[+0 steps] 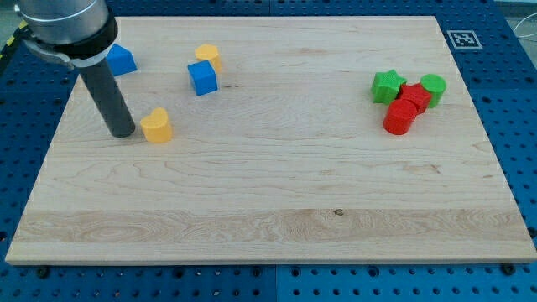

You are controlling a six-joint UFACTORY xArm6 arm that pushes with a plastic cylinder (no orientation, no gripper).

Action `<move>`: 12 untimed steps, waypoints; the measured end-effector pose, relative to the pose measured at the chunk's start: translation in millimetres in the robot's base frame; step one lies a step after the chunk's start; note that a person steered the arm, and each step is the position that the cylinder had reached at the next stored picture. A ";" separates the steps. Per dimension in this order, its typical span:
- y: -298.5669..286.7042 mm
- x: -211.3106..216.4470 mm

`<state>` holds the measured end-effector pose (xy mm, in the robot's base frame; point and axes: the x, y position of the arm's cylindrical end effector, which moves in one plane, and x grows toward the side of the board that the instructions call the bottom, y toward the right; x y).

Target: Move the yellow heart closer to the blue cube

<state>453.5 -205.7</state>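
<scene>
Tool tip (124,132) beside yellow heart (157,126)

Lighting bright, even, diffuse, apparently from overhead. Wooden board (277,176) well exposed, grain crisp across the surface, no blown highlights. Shadows short and soft: a faint dark fringe under the yellow heart (157,126) and around the red and green blocks (407,101) at the view's right. Rod is dark with a weak sheen down its side; my tip (123,132) shows only a small contact shadow. Focus sharp centre to edge, no motion blur. Board edges look straight apart from perspective taper; slight softness from low resolution.
</scene>
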 end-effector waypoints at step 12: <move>54.8 -38.4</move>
